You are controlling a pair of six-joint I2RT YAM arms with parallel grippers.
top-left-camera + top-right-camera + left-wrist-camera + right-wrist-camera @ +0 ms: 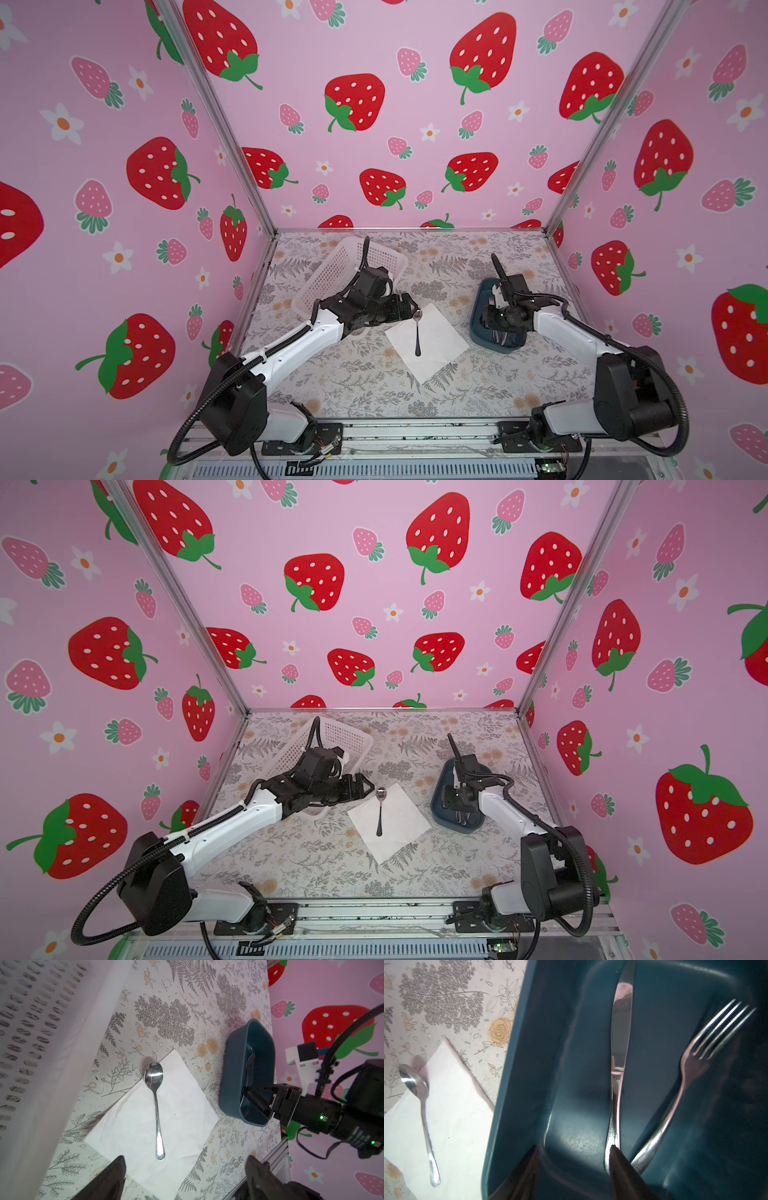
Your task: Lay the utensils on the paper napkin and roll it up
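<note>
A silver spoon [417,332] [156,1105] lies on the white paper napkin [438,347] [128,1126], its bowl over the napkin's far corner. My left gripper [414,308] [185,1159] hovers by the spoon's bowl, open and holding nothing. A knife [619,1064] and a fork [691,1072] lie inside the dark blue bin [476,316] [519,1084]. My right gripper [574,1147] reaches down into that bin with its jaws apart. One fingertip [614,1153] sits at the end of the knife's handle; nothing is clamped.
A white perforated basket [340,266] [41,1022] stands at the back left, just behind my left arm. The blue bin sits right of the napkin, near the right wall. Floral tabletop [357,386] lies in front of the napkin.
</note>
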